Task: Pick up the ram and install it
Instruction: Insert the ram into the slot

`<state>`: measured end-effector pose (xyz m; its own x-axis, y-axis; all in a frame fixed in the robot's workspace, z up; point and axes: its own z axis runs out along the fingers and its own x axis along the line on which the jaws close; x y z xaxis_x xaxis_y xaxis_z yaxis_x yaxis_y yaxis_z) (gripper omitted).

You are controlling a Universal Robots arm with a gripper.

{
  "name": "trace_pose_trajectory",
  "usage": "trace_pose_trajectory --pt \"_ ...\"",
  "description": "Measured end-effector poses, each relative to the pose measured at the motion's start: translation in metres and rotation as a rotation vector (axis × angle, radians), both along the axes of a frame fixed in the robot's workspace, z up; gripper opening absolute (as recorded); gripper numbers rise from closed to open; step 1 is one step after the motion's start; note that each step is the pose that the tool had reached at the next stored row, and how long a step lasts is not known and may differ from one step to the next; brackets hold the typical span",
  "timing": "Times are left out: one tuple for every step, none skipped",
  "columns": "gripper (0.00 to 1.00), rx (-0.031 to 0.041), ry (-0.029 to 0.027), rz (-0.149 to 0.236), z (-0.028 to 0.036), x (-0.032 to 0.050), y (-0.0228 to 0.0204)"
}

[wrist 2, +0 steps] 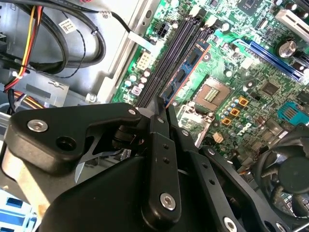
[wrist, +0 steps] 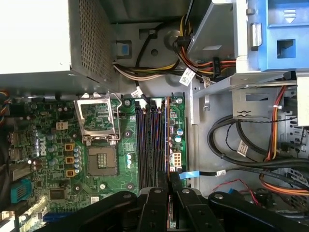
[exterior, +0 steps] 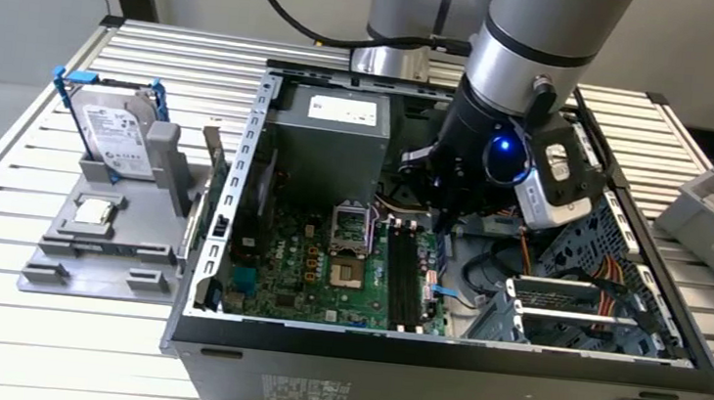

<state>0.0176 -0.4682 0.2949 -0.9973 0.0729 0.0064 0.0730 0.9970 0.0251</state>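
Inside the open computer case, the tool pinches the ram edge-on above the motherboard, beside the slots; the gray holder on the exterior view's left keeps a hard drive.

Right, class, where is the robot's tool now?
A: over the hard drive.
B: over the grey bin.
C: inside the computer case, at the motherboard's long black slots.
C: the tool sits inside the case, the black slots right at its tip in both wrist views.

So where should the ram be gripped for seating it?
By its upper long edge, flat faces pinched, coming from above. The ram stands on edge in line with the slots, and its lower edge must stay free. The gripper appears to hold it so.
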Motion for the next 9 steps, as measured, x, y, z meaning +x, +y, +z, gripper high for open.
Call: trace_pose_trajectory --pt "0.00 -0.0001 0.0000 0.000 -0.0001 0.0000 0.0000" --pt "0.00 -0.0001 0.0000 0.000 -0.0002 0.0000 0.0000" --pt "0.00 0.0000 0.0000 0.000 -0.0005 0.0000 0.0000" --pt "0.00 0.0005 -0.0001 0.000 -0.0011 0.0000 0.0000" --pt "0.00 0.0003 -0.0001 0.000 -0.0015 0.0000 0.0000" --pt "0.00 0.0000 -0.0001 0.000 -0.0018 0.0000 0.0000" --pt "0.00 0.0001 0.0000 0.000 -0.0023 0.0000 0.0000" --pt "0.00 0.0000 -0.0001 0.000 -0.0027 0.0000 0.0000" --pt "0.00 0.0000 0.0000 0.000 -0.0032 0.0000 0.0000"
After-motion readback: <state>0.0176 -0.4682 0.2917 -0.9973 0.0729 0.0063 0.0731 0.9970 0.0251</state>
